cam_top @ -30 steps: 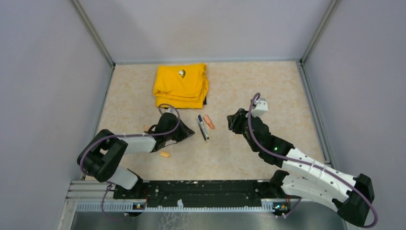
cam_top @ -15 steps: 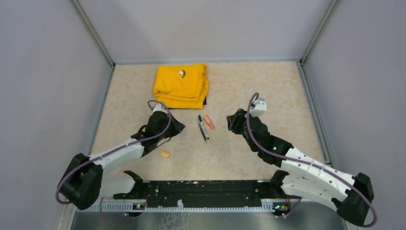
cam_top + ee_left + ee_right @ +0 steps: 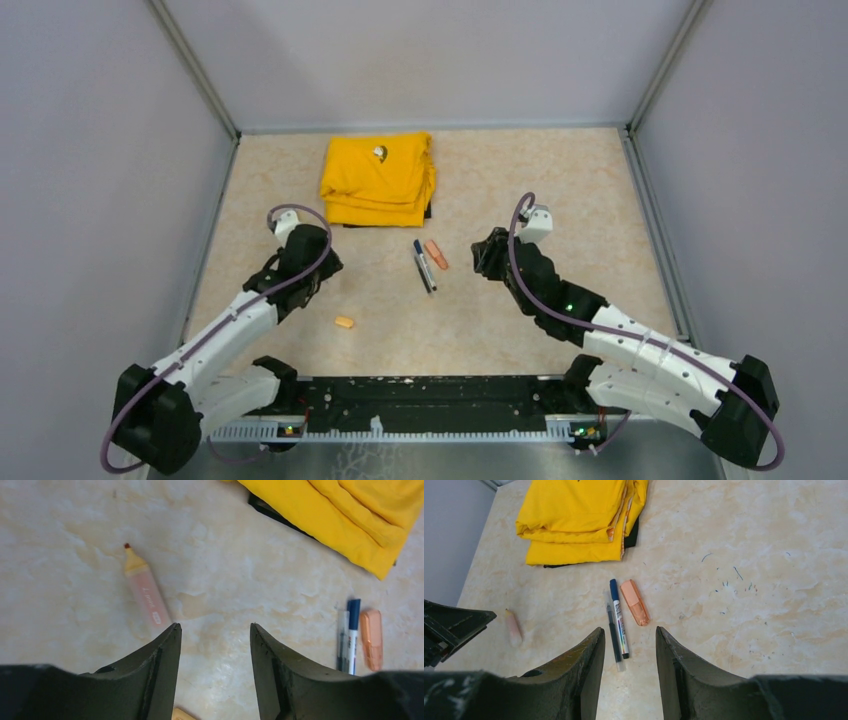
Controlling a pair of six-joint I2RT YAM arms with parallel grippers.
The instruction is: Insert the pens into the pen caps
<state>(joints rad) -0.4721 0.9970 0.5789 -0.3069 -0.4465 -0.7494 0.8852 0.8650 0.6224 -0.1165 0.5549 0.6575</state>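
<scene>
Left tool (image 3: 215, 628) stands parted and empty; uncapped orange marker (image 3: 145, 592) lies just ahead-left, long axis running away, tip farthest.

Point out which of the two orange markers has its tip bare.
The pale marker lying alone just ahead of the left gripper: its dark red tip shows. The other orange marker, beside the two thin pens, shows no tip.
</scene>
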